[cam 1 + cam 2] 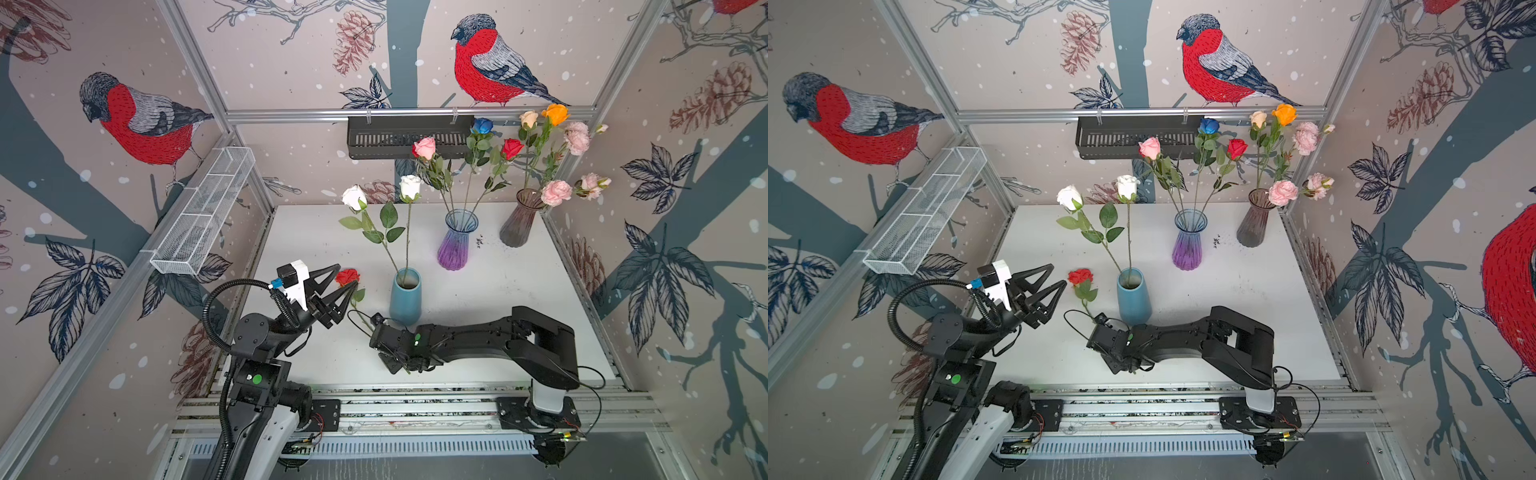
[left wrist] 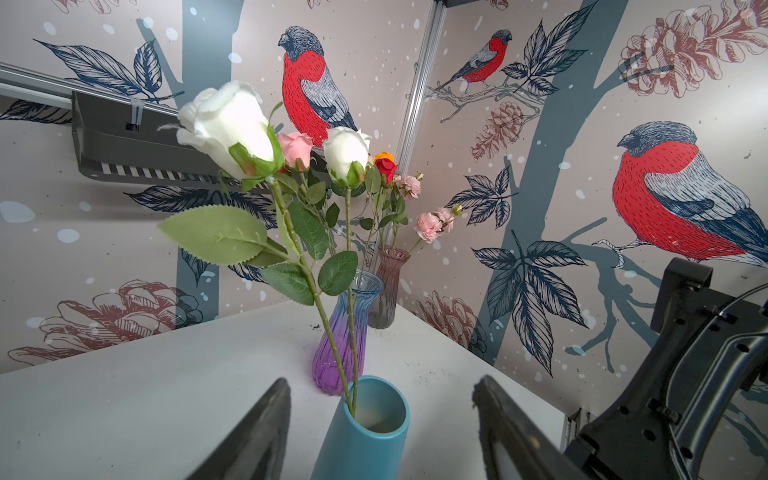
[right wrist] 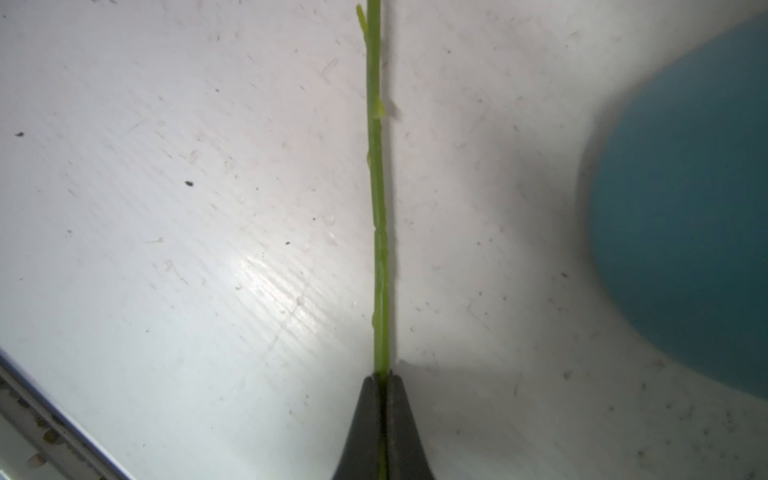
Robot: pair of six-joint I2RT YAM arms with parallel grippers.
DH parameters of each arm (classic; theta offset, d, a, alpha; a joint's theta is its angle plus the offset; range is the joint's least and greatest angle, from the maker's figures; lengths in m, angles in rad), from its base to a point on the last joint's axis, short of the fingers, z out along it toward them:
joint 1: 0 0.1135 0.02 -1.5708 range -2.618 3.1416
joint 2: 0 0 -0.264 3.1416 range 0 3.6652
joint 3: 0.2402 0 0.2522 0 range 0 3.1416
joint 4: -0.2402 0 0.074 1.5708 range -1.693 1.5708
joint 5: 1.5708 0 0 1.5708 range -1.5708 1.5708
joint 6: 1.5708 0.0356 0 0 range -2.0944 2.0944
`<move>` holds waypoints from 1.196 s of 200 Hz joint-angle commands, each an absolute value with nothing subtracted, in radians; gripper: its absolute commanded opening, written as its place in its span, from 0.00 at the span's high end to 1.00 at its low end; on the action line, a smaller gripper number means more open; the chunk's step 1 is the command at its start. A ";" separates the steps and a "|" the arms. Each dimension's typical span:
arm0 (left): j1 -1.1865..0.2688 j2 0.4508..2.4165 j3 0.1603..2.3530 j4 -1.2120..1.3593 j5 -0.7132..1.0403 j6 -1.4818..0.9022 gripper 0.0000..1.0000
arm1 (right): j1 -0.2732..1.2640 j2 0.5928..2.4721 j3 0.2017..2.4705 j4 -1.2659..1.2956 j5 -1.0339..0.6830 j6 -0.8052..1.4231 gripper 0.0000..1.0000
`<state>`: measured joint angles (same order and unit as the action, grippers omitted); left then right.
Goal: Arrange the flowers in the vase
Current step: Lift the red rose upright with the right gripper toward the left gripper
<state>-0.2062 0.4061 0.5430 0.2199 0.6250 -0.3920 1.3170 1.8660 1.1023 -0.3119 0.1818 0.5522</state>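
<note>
Two white roses already sit in the blue vase. My right gripper is pinched tight on the red rose stem, low over the table just beside that vase, and my left gripper hangs spread apart near the bloom.

no legible text, no labels or brands, no numbers or signs

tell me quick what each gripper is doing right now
left gripper: open, holding nothing
right gripper: closed on the stem of the red rose
</note>
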 commanded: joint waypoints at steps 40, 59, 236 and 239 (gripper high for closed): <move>-0.208 0.407 0.553 0.216 0.615 -0.381 0.30 | 1.360 1.730 1.191 -0.412 0.318 0.525 0.99; -0.243 0.411 0.574 0.169 0.560 -0.363 0.30 | 1.365 1.640 1.189 -0.402 0.355 0.527 0.99; -0.318 0.224 0.616 0.084 0.579 -0.659 0.29 | 1.317 1.798 1.261 -0.443 0.188 0.506 0.62; -0.318 0.223 0.617 0.082 0.578 -0.657 0.29 | 1.311 1.816 1.270 -0.443 0.179 0.501 0.62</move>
<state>-0.3176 0.2298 0.6064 0.0822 0.5968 -0.6544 1.3384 1.7184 1.2076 -0.3683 0.2173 0.5266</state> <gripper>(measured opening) 0.712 0.376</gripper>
